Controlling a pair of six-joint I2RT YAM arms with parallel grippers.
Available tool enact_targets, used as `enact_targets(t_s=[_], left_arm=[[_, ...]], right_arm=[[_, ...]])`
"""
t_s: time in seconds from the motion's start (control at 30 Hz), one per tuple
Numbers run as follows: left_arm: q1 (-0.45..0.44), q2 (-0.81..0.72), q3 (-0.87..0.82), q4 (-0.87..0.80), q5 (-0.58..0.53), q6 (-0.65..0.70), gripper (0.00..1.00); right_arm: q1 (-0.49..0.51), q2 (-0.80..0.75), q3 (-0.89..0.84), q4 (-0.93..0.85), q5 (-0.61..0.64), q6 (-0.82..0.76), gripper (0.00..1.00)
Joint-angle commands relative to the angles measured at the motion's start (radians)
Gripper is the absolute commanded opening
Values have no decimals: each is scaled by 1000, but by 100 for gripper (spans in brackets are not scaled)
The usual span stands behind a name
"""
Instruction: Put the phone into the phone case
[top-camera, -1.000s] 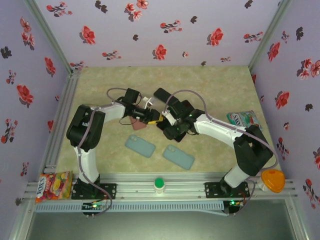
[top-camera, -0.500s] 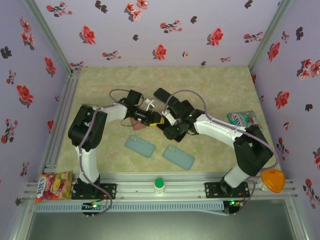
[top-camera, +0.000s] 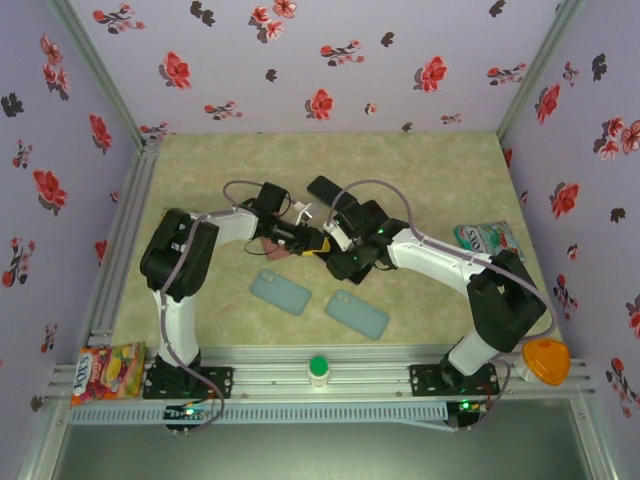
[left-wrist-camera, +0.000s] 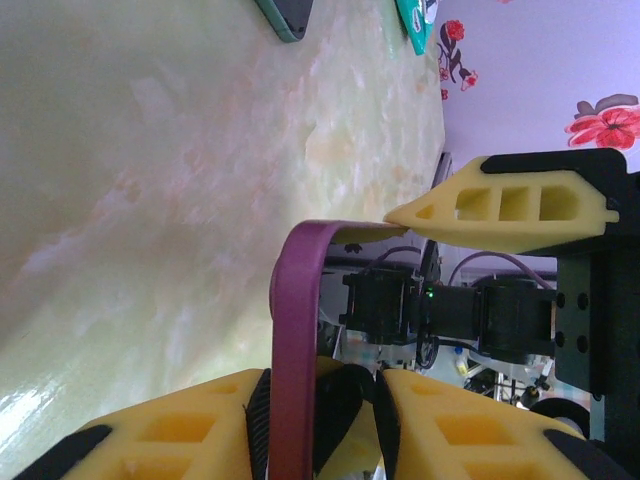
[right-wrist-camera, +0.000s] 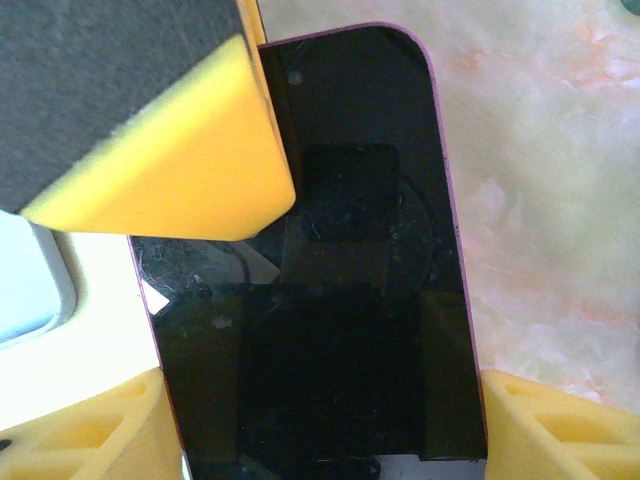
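At the middle of the table (top-camera: 430, 170), clamps the purple-edged phone (right-wrist-camera: 330, 300) by both long sides in the right gripper (top-camera: 337, 254), dark screen toward that wrist camera. Holds the left gripper (top-camera: 308, 241) at the phone's far end: jaws part-way apart around it, one fingertip (left-wrist-camera: 450, 228) touching a corner; cannot tell whether truly gripped. Has a pale blue phone case (top-camera: 280, 292) and a second pale blue case (top-camera: 357, 315) lying flat nearer the front edge, apart from the phone.

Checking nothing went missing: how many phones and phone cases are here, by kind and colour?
Teal phone cases: 2
Maroon phone case: 1
Phone: 1
Dark flat items, one at the back and one partly behind the right gripper, phone or case unclear: 2
Total: 6
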Motion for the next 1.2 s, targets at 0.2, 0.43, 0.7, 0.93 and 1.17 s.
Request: enact_targets(t_s=[0.2,0.43,0.7,0.93,1.17], left_arm=[[-10,20,16,-9,32,15,31],[-15,22,19,-8,35,15,19],[-16,2,10,8,35,16,0],[-16,-67,-24,106,6,-47,0],[-17,-159,-48,145,-83,-76,0]], right_arm=[[10,-30,32,25,19,5,62],[9,-31,35,22,20,3,62],[9,-32,27,23,23,7,61],[10,-68,-3,32,37,30,77],[-15,-183,-90,92,64,95,87]])
